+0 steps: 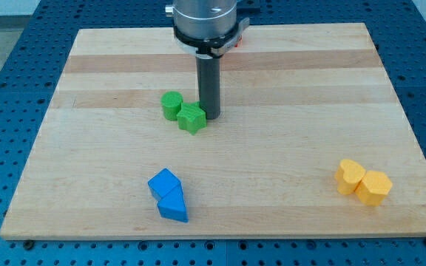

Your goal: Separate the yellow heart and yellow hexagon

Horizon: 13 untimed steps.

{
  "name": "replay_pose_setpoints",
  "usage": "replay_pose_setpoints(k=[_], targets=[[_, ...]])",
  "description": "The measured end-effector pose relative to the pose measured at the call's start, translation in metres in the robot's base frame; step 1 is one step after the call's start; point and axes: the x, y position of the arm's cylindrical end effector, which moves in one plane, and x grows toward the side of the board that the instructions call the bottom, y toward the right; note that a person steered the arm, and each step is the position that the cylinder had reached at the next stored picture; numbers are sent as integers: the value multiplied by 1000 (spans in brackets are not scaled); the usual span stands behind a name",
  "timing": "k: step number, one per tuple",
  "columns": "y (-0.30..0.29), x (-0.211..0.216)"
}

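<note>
Judging by the yellow heart (350,176) touching the yellow hexagon (373,187), nothing is separated yet; my tip (211,114), a plain rod with no hand to spread or press together, stands by the green star (191,117), well apart.

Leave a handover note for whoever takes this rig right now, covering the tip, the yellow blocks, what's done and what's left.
My tip is down on the board just to the view's right of the green star, which touches the green cylinder; it is far from the yellow pair.
The yellow heart and yellow hexagon sit touching at the view's lower right, heart on the left.
Done: nothing; they are not separated.
Left: bring the tip across and push one yellow block away from the other.
Two blue blocks lie near the view's bottom.
</note>
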Motion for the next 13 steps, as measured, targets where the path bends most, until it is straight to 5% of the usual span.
replay_pose_setpoints(k=[3,5,9,13], targets=[[53,131],[175,186],[236,179],[236,111]])
